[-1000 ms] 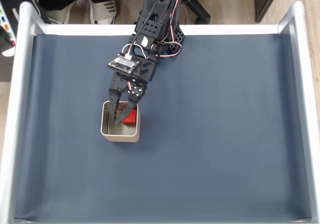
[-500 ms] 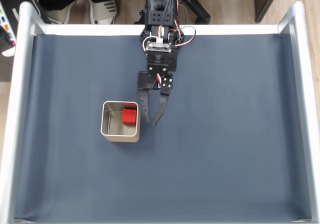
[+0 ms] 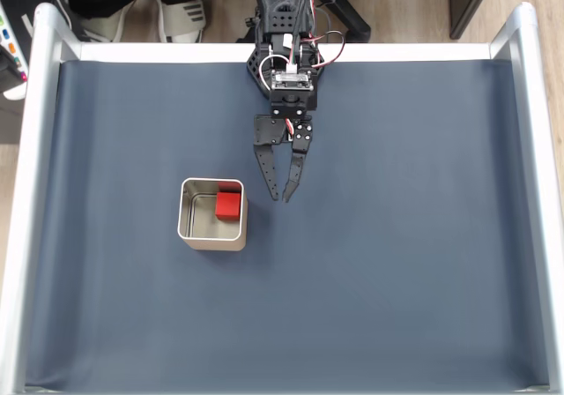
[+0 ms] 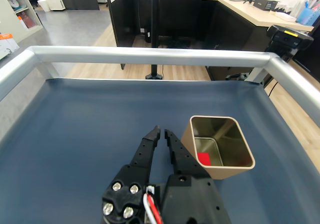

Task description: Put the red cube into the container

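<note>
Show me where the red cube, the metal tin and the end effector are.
red cube (image 3: 228,204), fixed view, top face.
metal tin (image 3: 211,239), fixed view, near wall.
end effector (image 3: 281,197), fixed view, between the fingertips.

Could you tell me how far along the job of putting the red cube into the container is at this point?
Done: the red cube lies inside the container, against its right wall in the fixed view; the wrist view also shows red on the tin's floor. In hand: nothing; the end effector is empty, fingers nearly together, over the bare mat beside the container. Left: apparently nothing but parking the arm.
</note>
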Motion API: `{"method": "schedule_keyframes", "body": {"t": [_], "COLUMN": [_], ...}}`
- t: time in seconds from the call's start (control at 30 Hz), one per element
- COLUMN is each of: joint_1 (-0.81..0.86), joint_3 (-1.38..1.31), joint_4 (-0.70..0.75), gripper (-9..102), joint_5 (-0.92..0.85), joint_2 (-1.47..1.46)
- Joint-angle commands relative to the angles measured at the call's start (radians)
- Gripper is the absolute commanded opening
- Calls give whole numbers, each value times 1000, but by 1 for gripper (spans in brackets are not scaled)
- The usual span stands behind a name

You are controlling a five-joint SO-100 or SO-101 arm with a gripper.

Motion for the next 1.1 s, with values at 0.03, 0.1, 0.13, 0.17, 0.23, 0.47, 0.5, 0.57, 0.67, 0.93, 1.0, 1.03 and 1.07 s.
{"method": "schedule_keyframes", "body": {"t": [0.03, 0.1, 0.13, 0.17, 0.23, 0.47, 0.5, 0.57, 0.67, 0.93, 1.0, 1.03, 1.07], "joint_1": [2, 3, 3, 3, 3, 3, -2, -8, -11, -11, -11, -11, -11], "joint_3": [9, 17, 21, 25, 44, 58, 58, 60, 60, 60, 60, 60, 60], "joint_4": [89, 135, 161, 186, 216, 382, 403, 456, 532, 684, 709, 716, 723], "gripper": [0, 0, 0, 0, 0, 0, 0, 0, 0, 0, 0, 0, 0], "joint_5": [15, 31, 34, 44, 49, 71, 75, 77, 77, 87, 75, 69, 66], "joint_2": [38, 38, 38, 38, 38, 40, 40, 40, 40, 40, 40, 40, 40]}}
